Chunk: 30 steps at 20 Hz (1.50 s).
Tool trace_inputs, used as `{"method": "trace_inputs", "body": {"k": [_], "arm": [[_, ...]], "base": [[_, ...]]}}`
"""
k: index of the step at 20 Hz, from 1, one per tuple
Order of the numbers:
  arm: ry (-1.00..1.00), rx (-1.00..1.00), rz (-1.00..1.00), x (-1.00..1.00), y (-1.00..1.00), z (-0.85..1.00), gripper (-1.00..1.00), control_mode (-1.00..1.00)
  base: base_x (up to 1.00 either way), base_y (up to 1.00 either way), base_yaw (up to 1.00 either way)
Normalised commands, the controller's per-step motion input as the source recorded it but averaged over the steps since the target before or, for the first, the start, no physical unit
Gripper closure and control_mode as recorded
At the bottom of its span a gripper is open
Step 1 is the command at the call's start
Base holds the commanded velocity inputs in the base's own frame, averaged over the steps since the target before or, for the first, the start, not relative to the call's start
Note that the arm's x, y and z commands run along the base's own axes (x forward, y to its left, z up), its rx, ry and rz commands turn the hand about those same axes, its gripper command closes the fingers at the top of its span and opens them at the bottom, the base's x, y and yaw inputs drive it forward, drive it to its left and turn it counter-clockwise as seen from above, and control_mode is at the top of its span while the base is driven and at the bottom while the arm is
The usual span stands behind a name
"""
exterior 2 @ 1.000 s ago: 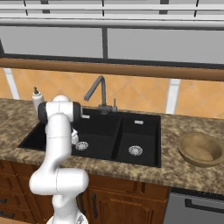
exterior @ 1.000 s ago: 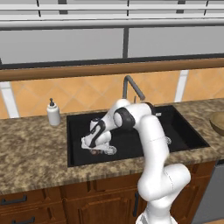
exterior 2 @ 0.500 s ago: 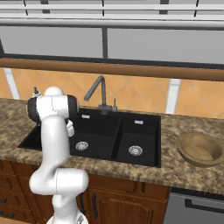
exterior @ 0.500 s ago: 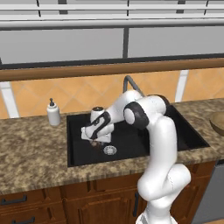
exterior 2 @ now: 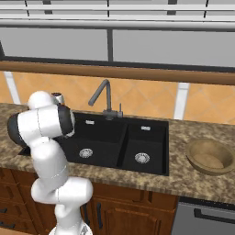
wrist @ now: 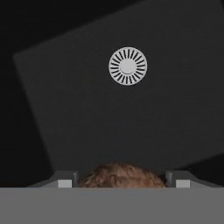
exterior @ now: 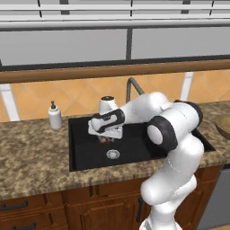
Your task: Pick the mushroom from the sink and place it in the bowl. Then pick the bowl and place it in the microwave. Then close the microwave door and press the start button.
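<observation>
Brown, rough-textured rounded mushroom (wrist: pixel 121 176), pinched between the fingers (wrist: pixel 64 180), black sink (wrist: pixel 109 118)

A kitchen: black sink (exterior 2: pixel 117 137), granite counter (exterior 2: pixel 183 174), wooden cabinets (exterior 2: pixel 133 215).

There was one mushroom (wrist: pixel 121 176) between the jaws, one sink (exterior 2: pixel 120 142) with two basins and two drain rings (exterior 2: pixel 86 153), one faucet (exterior 2: pixel 104 97), one soap bottle (exterior: pixel 55 116) and one bowl (exterior 2: pixel 210 157).
</observation>
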Motion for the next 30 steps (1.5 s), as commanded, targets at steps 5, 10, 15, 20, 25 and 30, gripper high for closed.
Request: {"method": "trace_inputs", "body": {"k": [5, 10, 15, 20, 25, 30], "arm": [[-0.16, -0.04, -0.08, -0.95, -0.74, 1.00, 1.00, -1.00], [-0.20, -0.02, -0.03, -0.92, -0.82, 0.80, 1.00, -1.00], [-0.20, -0.02, -0.04, -0.68, -0.98, 0.62, 1.00, -1.00], [-0.03, 0.00, 0.00, -0.38, -1.00, 0.62, 1.00, -1.00], [0.00, 0.00, 0.00, -0.29, -1.00, 0.63, 1.00, -1.00], [0.00, -0.04, -0.04, -0.09, -1.00, 0.51, 1.00, -1.00]], "base": [[0.00, 0.00, 0.00], [0.00, 0.00, 0.00], [0.00, 0.00, 0.00], [0.00, 0.00, 0.00], [0.00, 0.00, 0.00], [0.00, 0.00, 0.00]]}}
